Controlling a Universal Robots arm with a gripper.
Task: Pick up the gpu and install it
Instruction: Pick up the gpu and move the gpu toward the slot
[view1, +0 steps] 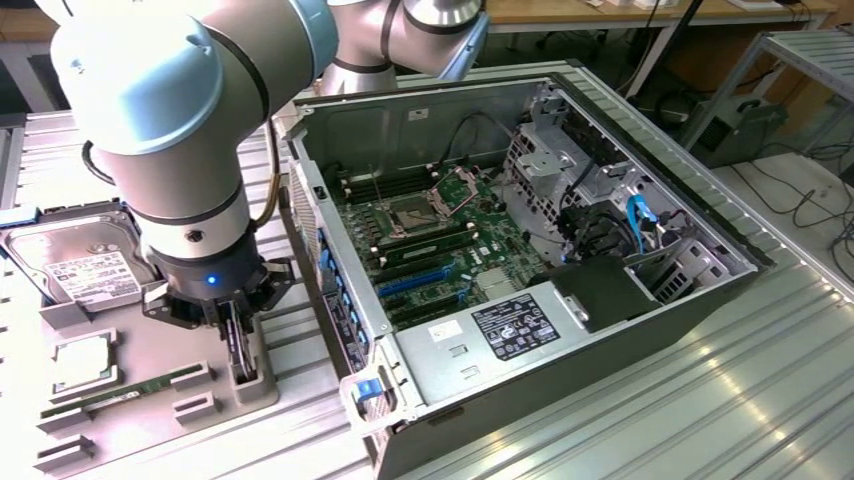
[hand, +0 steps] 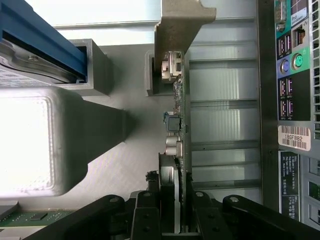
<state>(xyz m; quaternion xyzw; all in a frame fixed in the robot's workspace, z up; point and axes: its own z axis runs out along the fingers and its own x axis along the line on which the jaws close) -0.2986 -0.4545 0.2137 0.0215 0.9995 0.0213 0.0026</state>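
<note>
The gpu (view1: 242, 352) is a thin dark card standing on edge in a slot of the grey holder tray (view1: 200, 405), at the exterior view's left beside the open computer case (view1: 667, 310). My gripper (view1: 238, 325) comes down on it from above, its fingers closed on the card's two faces. The wrist view shows the gpu (hand: 181, 115) edge-on running out from between my gripper's (hand: 176, 220) black fingers (hand: 146, 220), with its silvery bracket (hand: 180, 25) at the far end by a grey holder post. Whether the card has left its slot I cannot tell.
The case lies open with the motherboard (view1: 441, 230) and blue expansion slots (view1: 414, 282) facing up. A hard drive (view1: 80, 262), a processor (view1: 87, 360) and a green memory stick (view1: 127, 390) share the tray. The case's rear port panel (hand: 295, 75) is close beside the card.
</note>
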